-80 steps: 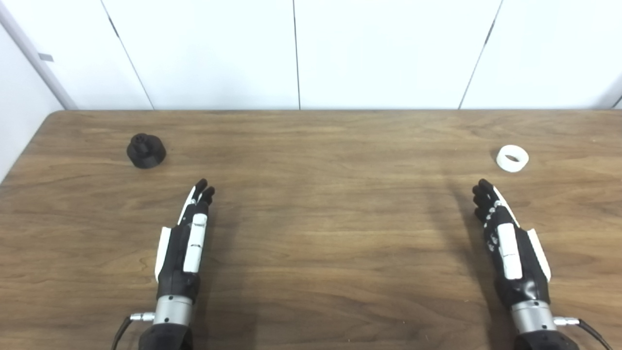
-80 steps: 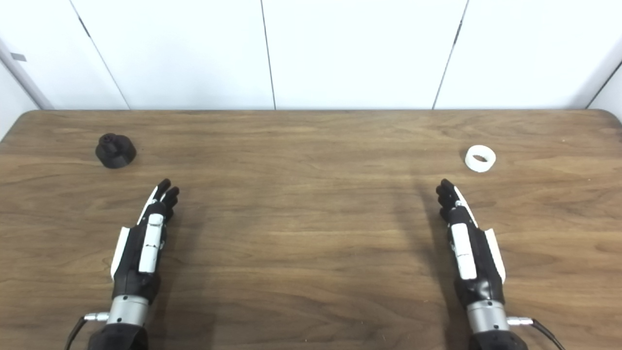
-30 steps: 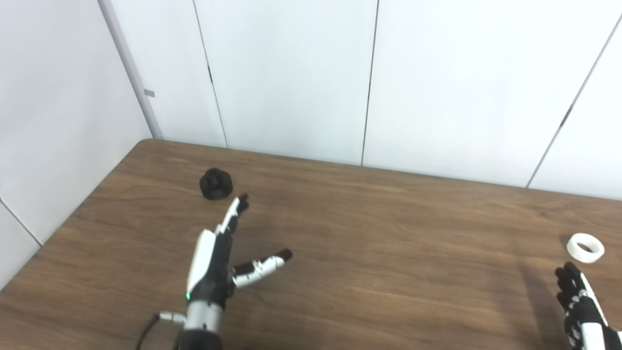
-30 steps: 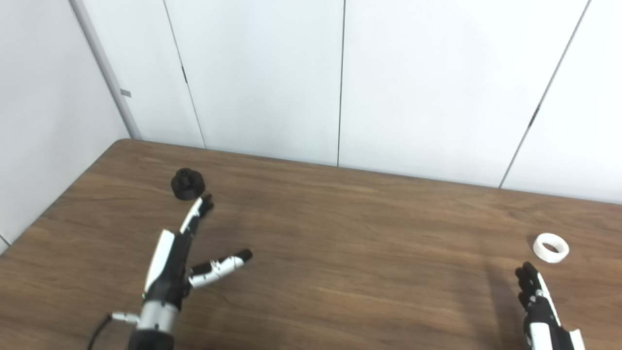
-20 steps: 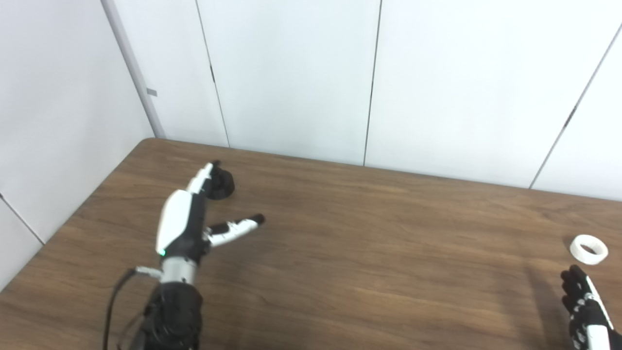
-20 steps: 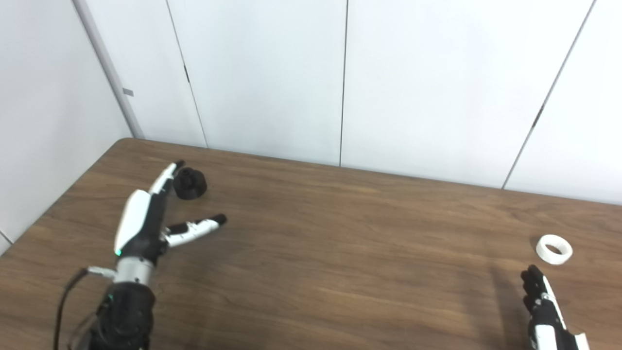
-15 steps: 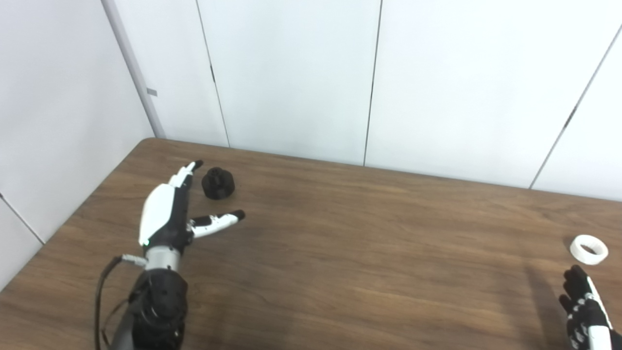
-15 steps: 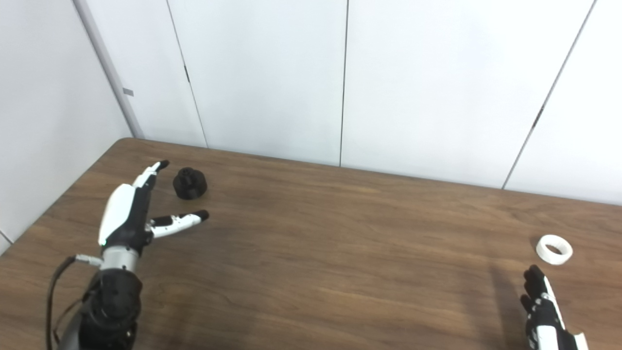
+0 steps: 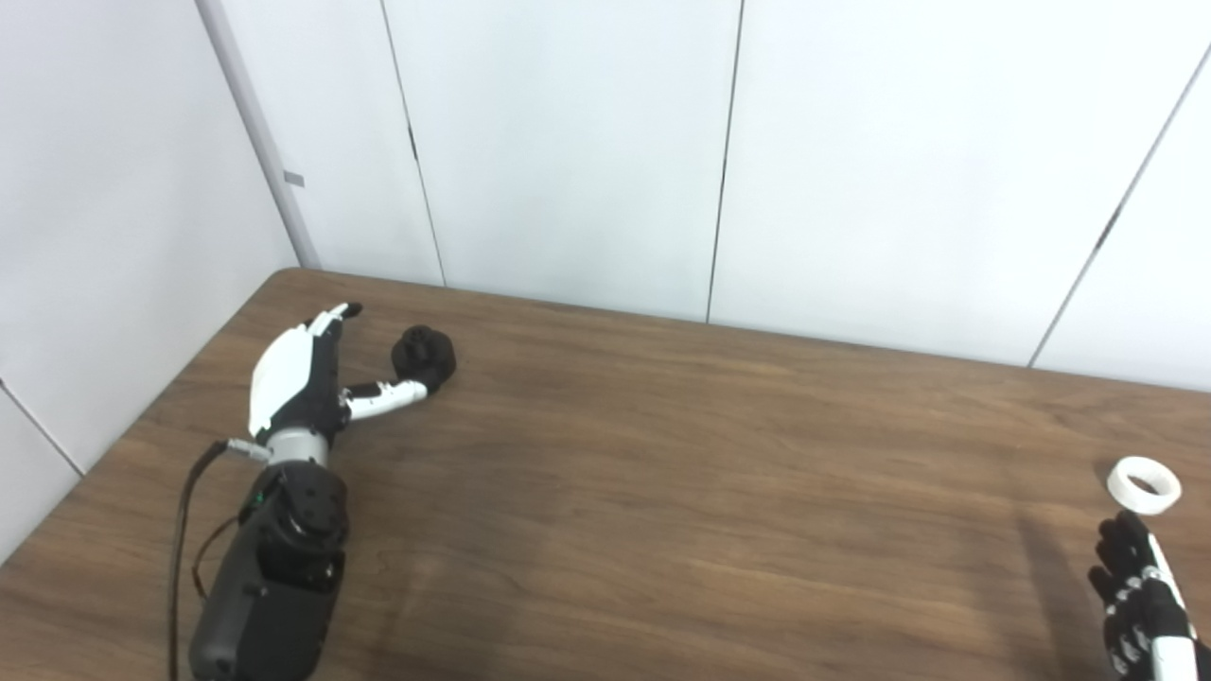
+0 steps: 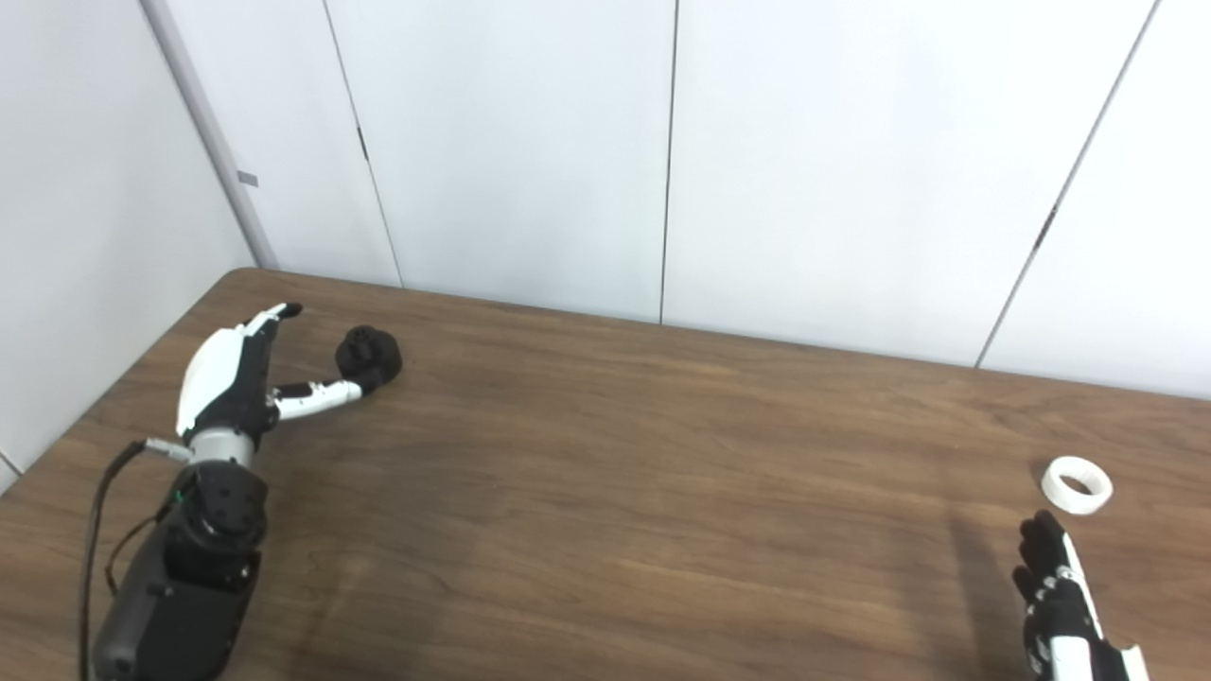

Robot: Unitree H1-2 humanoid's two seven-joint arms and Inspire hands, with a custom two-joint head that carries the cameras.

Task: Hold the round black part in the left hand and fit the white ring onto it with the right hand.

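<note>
left eye view: left hand point(image 9: 298, 383) spread and empty, thumb tip at the round black part point(image 9: 425, 357), table point(image 9: 662, 492) at 10 o'clock. right eye view: right hand point(image 10: 1064, 605) flat, holding nothing, more visible here; white ring point(image 10: 1077, 484) just beyond, 4 o'clock.

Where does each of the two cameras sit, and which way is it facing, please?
Left eye view: on the head, looking down across the table toward the wall; shows the open left hand beside the round black part and the right hand.
Right eye view: alongside it, facing the same way; same arms, shifted leftward.
Shared: both hands, black part, white ring.
</note>
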